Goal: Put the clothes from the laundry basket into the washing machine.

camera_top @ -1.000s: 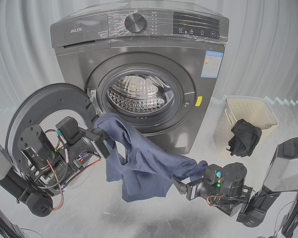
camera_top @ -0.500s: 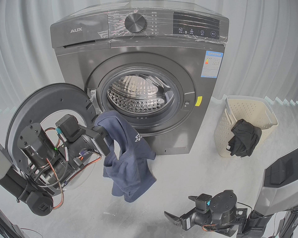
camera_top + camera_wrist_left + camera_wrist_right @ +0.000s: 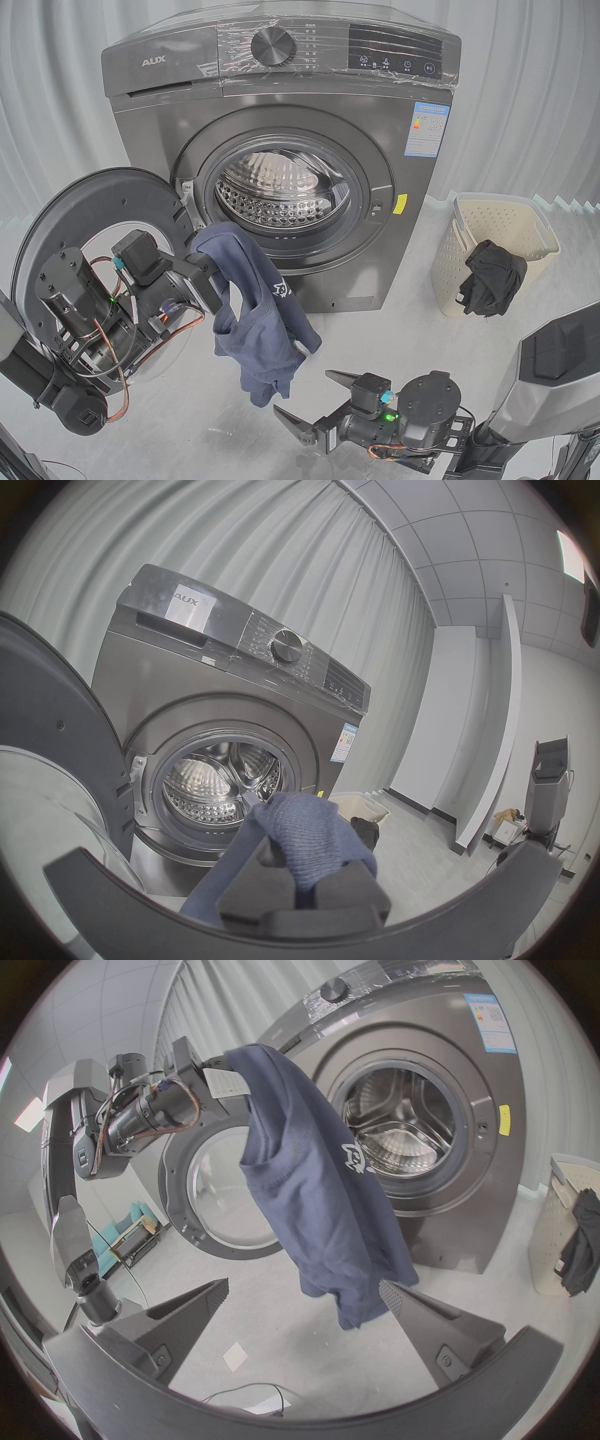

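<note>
Left tool clamping shirt, right tool agape

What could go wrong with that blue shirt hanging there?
The shirt hangs from just the left claw, so it might slip off onto the floor. It dangles lower than the drum opening, so its bottom could flop outside instead of going in. The open right claw sits close to its hem and might snag it.

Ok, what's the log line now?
left gripper: shut on blue shirt | right gripper: open | washer door: open | black garment: draped over laundry basket
</note>
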{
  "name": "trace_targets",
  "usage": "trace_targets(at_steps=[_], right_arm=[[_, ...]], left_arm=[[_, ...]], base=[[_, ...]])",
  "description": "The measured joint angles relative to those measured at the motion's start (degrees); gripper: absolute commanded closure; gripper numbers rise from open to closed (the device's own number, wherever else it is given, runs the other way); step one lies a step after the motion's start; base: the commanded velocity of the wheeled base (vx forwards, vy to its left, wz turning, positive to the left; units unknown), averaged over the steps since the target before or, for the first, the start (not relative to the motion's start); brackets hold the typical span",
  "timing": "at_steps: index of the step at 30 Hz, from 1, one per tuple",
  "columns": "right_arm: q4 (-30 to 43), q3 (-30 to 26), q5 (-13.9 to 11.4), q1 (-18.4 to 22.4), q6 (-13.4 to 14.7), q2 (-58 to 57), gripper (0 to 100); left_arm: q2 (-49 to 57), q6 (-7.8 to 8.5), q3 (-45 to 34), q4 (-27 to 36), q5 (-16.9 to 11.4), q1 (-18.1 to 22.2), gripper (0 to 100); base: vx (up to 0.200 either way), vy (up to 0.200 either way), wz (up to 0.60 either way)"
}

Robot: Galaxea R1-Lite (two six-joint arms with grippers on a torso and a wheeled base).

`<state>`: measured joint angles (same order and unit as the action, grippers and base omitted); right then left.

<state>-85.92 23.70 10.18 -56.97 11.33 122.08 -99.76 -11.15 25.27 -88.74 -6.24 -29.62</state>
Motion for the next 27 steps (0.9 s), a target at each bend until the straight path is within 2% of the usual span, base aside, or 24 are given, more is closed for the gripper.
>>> trace_targets(at_steps=[6, 16, 27], right_arm=[[-0.2, 5.18, -1.04, -0.52, -1.62, 1.9, 0], [0.9, 17.31, -2.04, -0.17, -3.63, 7.14, 0], [1.32, 24.32, -1.58, -1.41, -3.63, 11.45, 0]], left_arm=[[-0.02, 0.0, 0.09, -0.02, 0.01, 0.0, 100], [-0.13, 0.0, 0.11, 0.0, 0.45, -0.06, 100], [-0.4, 0.02, 0.13, 0.0, 0.5, -0.09, 100]], base=[[0.0, 0.0, 0.0], [0.0, 0.0, 0.0], [0.0, 0.0, 0.0]])
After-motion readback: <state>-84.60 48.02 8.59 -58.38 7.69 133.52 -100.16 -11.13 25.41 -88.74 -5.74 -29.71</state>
